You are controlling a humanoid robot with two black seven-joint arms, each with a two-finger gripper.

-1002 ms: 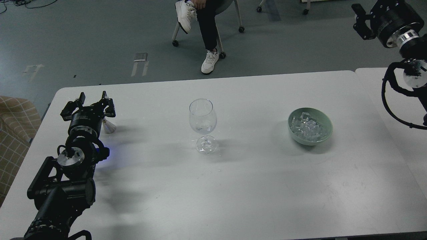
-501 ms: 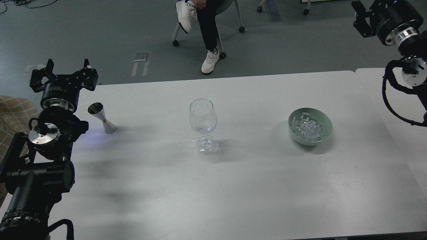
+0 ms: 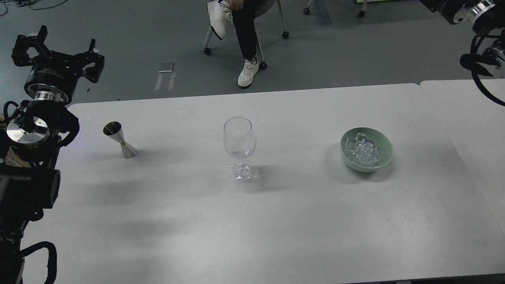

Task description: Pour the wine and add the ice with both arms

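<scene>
A clear wine glass (image 3: 240, 142) stands upright at the middle of the white table (image 3: 276, 221), with a little clear liquid at the bottom of its bowl. A small metal jigger (image 3: 119, 140) stands on the table to the left of the glass. The ice (image 3: 363, 152) lies as several clear cubes in a green bowl (image 3: 384, 148) on the right. My left gripper (image 3: 59, 49) is open and empty, raised beyond the table's far left corner, well apart from the jigger. Of my right arm (image 3: 479, 23) only the wrist and cables show at the top right; its gripper is out of view.
A second white table (image 3: 465, 118) adjoins on the right. A seated person's legs (image 3: 244, 35) and a wheeled chair are on the floor beyond the far edge. A tan checked cushion shows at the left edge behind my left arm.
My left gripper drew back up and to the left, away from the jigger, which stays standing on the table. My right arm rose, and its gripper left the view.
</scene>
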